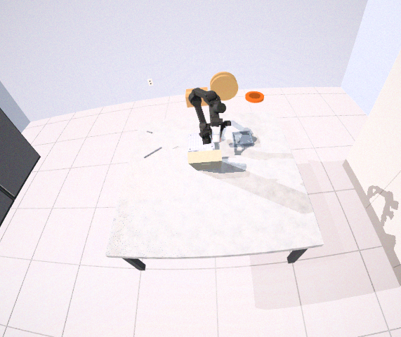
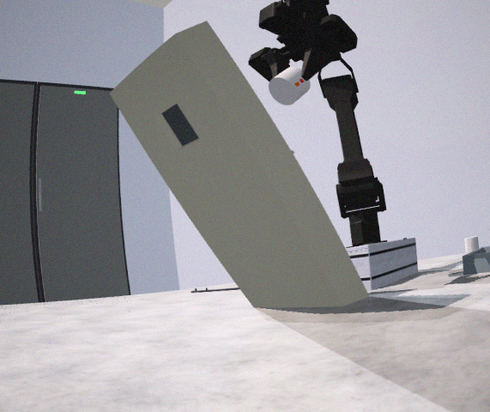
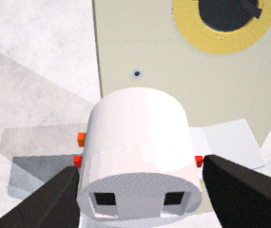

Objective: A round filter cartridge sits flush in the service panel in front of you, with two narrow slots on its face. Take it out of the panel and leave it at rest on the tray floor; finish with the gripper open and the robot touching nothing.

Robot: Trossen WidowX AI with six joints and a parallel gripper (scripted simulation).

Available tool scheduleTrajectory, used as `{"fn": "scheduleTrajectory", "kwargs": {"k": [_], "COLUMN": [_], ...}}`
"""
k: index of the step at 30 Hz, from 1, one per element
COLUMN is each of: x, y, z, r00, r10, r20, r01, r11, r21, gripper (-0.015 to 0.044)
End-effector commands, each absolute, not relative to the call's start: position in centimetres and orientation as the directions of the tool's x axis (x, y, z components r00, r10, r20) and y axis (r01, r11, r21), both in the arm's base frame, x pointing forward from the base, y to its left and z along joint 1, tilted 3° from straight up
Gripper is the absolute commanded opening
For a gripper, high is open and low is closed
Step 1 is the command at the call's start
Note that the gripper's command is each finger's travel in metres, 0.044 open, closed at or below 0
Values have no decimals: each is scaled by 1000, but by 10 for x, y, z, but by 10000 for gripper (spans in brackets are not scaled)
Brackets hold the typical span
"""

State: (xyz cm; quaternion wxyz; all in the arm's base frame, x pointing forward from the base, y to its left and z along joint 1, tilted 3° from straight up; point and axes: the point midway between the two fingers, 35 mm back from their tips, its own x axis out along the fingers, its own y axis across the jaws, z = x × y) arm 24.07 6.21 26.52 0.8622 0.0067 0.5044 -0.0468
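The white, round filter cartridge point(image 3: 138, 148) is out of its socket, clamped between the two fingers of the black claw point(image 2: 290, 67) and hanging in the air well apart from the sloped beige service panel point(image 2: 236, 186). On that panel the yellow-ringed round socket point(image 3: 184, 21) stands open and dark. The two narrow slots on the cartridge face point toward the wrist camera.

The extraction looks done and the carry to the tray is the step in hand. Next the arm should swing toward the grey tray point(image 1: 243, 137), which sits to the side of the panel on the pale marbled worktop point(image 1: 211, 213), lower the cartridge to its floor, release and back off.

The fingertips are hidden behind the cartridge, and the tray floor is too small to read.
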Motion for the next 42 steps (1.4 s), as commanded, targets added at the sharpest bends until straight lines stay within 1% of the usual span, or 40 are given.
{"fn": "scheduleTrajectory", "kwargs": {"k": [1, 5, 12, 19, 26, 34, 39, 42], "x": [242, 240, 230, 214, 192, 161, 140, 137], "y": [75, 78, 117, 153, 186, 220, 237, 240], "z": [264, 262, 251, 241, 231, 220, 214, 213], "r00": [494, 489, 476, 445, 394, 313, 256, 247], "r10": [-76, -49, 64, 170, 267, 362, 411, 417], "r20": [-866, -871, -877, -879, -880, -878, -875, -875], "r01": [91, 39, -184, -389, -578, -763, -851, -862], "r11": [995, 999, 983, 921, 816, 647, 525, 507], "r21": [-35, -34, -28, -19, -12, -5, -2, -2], "gripper": [0, 0, 0, 0, 0, 0, 0, 0]}}
